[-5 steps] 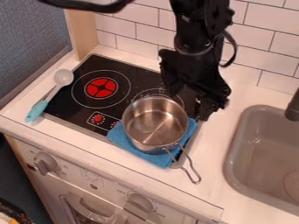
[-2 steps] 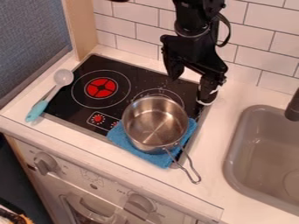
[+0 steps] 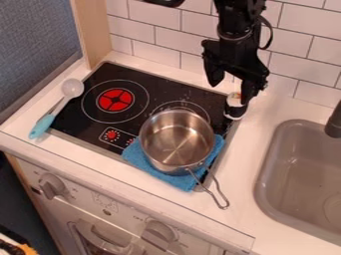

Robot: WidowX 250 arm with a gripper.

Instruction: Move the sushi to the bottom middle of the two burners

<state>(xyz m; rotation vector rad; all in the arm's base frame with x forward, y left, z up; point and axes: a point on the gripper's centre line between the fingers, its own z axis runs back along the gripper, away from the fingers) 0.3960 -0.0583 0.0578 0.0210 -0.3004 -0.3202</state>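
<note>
Up and a little to the right has gone my gripper (image 3: 230, 93) since the earlier frames, uncovering more of the sushi (image 3: 234, 108); the pot (image 3: 176, 142) hasn't shifted.

Camera view: my fingers are spread wide, with a clear gap between the tips, and I have nothing gripped. They hang down over the stove's (image 3: 83, 117) far right corner, one of them overlapping the sushi's right side; whether it touches, I can't tell. The sushi sits at that corner, at two o'clock from the pot, pale at its ends with a dark band between.

The pot rests on a blue cloth (image 3: 176, 182), its wire handle (image 3: 220, 196) pointing to five o'clock. Just behind it, toward twelve o'clock, one burner (image 3: 180, 103) is partly covered by the pot; the other, with a red centre (image 3: 115, 99), lies between ten and eleven o'clock. At ten o'clock, along the stove's left edge, lies a spoon (image 3: 43, 126) with a blue handle, its bowl up and to the right. The sink (image 3: 266, 184) is at four o'clock, well apart from the pot.
</note>
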